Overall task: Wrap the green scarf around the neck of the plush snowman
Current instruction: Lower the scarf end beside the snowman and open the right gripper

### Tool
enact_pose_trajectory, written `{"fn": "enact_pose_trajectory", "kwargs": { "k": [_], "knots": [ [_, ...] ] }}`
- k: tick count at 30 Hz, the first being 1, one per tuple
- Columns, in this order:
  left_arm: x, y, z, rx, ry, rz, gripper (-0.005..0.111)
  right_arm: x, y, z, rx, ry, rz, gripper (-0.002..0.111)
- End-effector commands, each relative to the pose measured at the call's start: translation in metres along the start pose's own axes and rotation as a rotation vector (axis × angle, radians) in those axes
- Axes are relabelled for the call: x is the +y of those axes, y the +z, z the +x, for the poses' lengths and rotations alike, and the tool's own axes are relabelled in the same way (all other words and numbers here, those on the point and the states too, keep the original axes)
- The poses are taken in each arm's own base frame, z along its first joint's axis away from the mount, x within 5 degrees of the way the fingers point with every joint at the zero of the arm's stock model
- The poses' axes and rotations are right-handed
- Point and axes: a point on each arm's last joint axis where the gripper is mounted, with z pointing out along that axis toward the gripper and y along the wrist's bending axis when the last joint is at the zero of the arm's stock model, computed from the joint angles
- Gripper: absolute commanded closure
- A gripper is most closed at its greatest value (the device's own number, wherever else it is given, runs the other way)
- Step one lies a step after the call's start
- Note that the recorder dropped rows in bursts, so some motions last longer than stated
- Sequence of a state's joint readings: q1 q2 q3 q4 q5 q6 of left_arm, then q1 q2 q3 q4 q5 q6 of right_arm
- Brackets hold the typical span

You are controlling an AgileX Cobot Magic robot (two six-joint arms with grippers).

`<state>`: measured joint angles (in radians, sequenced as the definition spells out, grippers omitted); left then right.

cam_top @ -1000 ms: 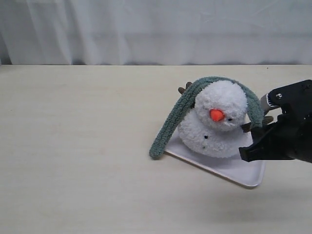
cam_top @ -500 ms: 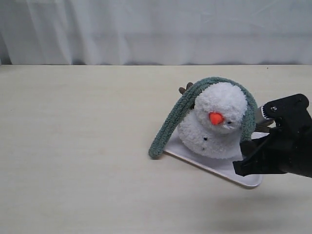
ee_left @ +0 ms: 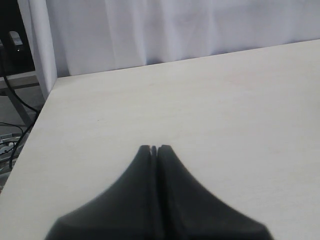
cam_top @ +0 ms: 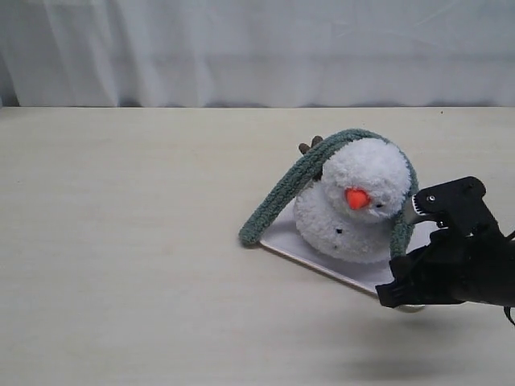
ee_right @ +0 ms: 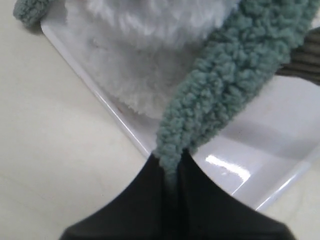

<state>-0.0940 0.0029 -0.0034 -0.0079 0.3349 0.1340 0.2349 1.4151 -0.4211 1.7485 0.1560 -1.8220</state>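
The right gripper (cam_top: 393,293) has drawn its end of the green scarf (cam_top: 283,195) lower and forward, and the white tray (cam_top: 278,238) has stayed about where it was.
The scarf arches over the plush snowman (cam_top: 364,171) sitting on the tray: 1 end lies on the table (cam_top: 129,241), the other is pinched between the right fingers. The left gripper (ee_left: 155,148) has its 2 fingers pressed together, empty.

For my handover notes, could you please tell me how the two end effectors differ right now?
The left end effector is shut on nothing; the right end effector pinches one end of the fuzzy grey-green knit scarf. The left hangs over pale tabletop; the right is over the edge of the glossy white tray. Both are black, jaws closed.
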Motion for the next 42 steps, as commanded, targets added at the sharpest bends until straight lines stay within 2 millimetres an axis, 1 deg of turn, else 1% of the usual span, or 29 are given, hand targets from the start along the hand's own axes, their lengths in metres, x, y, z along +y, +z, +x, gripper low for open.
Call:
{"fn": "enact_pose_trajectory", "kwargs": {
  "k": [1,4,6,8,9,11,14,15,16,21,26,34,37,42],
  "knots": [
    [0.0,0.0,0.0,-0.01,-0.008,-0.001,0.107,0.001,0.007,0.006,0.038,-0.022,-0.017,0.104],
    [0.0,0.0,0.0,-0.01,-0.008,-0.001,0.107,0.0,0.007,0.004,0.032,-0.023,-0.016,0.104],
    [0.0,0.0,0.0,-0.01,-0.008,-0.001,0.107,0.001,0.007,-0.003,0.011,-0.026,-0.024,0.104],
    [0.0,0.0,0.0,-0.01,-0.008,-0.001,0.107,0.007,0.006,-0.005,-0.009,-0.047,-0.087,0.103],
    [0.0,0.0,0.0,-0.01,-0.008,-0.001,0.107,0.009,0.006,-0.005,-0.016,-0.055,-0.109,0.101],
    [0.0,0.0,0.0,-0.01,-0.008,-0.001,0.107,0.011,0.006,-0.006,-0.022,-0.055,-0.133,0.089],
    [0.0,0.0,0.0,-0.01,-0.008,-0.001,0.107,0.011,0.006,-0.006,-0.022,-0.049,-0.133,0.067],
    [0.0,0.0,0.0,-0.01,-0.008,-0.001,0.107,0.011,0.006,-0.006,-0.022,-0.049,-0.133,0.061],
    [0.0,0.0,0.0,-0.01,-0.008,-0.001,0.107,0.011,0.006,-0.006,-0.022,-0.049,-0.133,0.058],
    [0.0,0.0,0.0,-0.01,-0.008,-0.001,0.107,0.01,0.003,-0.008,-0.035,-0.053,-0.117,0.056],
    [0.0,0.0,0.0,-0.01,-0.008,-0.001,0.107,0.01,-0.012,-0.018,-0.108,-0.046,-0.095,0.056],
    [0.0,0.0,0.0,-0.01,-0.008,-0.001,0.107,0.015,-0.05,-0.034,-0.279,-0.078,-0.08,0.056],
    [0.0,0.0,0.0,-0.01,-0.008,-0.001,0.107,0.017,-0.067,-0.038,-0.355,-0.094,-0.077,0.057],
    [0.0,0.0,0.0,-0.01,-0.008,-0.001,0.107,0.02,-0.104,-0.047,-0.511,-0.12,-0.037,0.057]
  ]
}}
